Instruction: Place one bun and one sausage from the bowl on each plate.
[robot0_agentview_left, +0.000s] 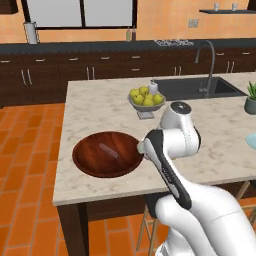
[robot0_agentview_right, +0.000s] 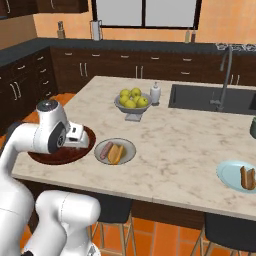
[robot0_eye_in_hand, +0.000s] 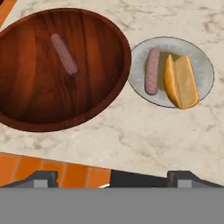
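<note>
I see the gripper (robot0_eye_in_hand: 111, 178) wide open, holding nothing, above the counter edge near the bowl (robot0_eye_in_hand: 105, 100) with one sausage (robot0_eye_in_hand: 64, 54) in it.

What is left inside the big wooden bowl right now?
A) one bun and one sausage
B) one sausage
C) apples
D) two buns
B: in the hand view a single pinkish sausage lies in the wooden bowl, while the grey plate beside it already holds a sausage and an orange bun.
</note>
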